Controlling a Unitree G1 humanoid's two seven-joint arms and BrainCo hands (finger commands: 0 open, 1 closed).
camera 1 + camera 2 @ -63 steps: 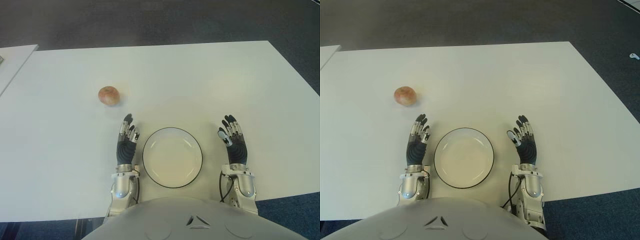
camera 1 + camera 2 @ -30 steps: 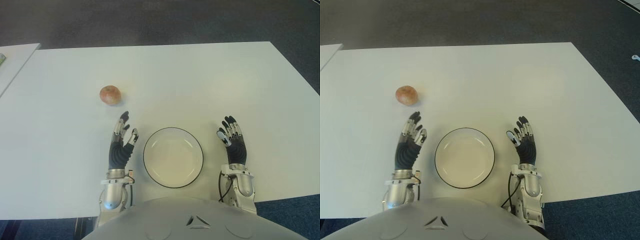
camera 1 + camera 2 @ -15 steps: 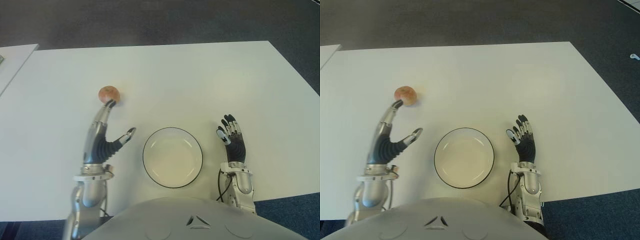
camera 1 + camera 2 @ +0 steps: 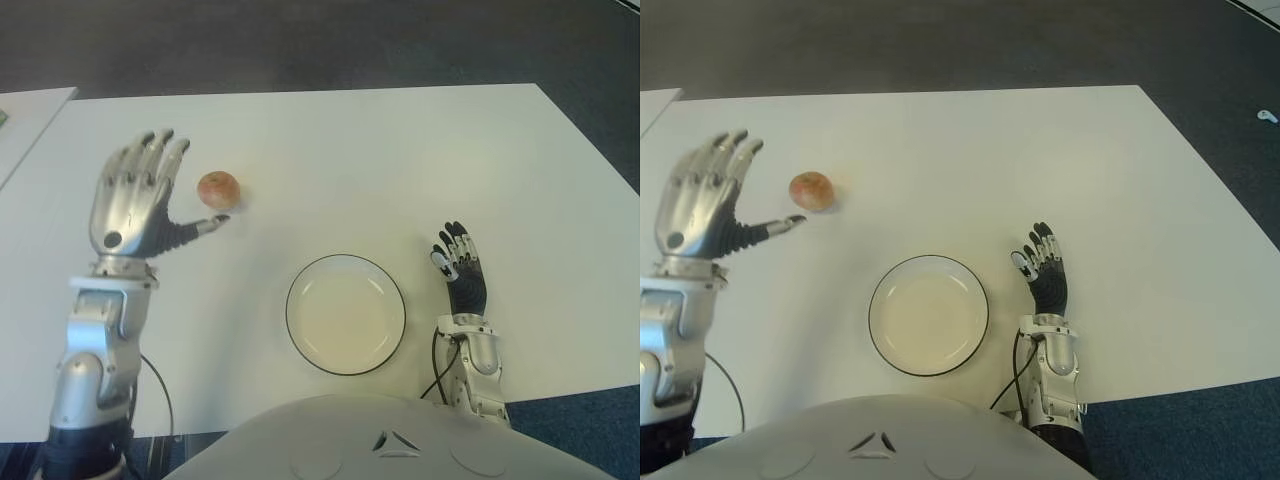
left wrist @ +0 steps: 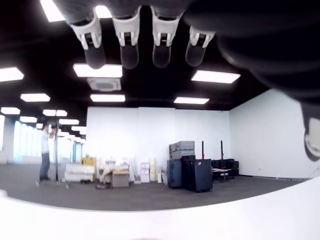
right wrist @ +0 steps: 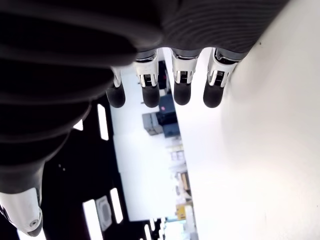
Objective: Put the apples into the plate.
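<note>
Apple (image 4: 218, 188) beside spread left hand (image 4: 135, 200), no label

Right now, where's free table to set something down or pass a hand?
Most of the table is bare: the whole far half and the right side past the right hand. The plate holds nothing. The only busy spot is far left, where the open left hand shows beside the apple.
</note>
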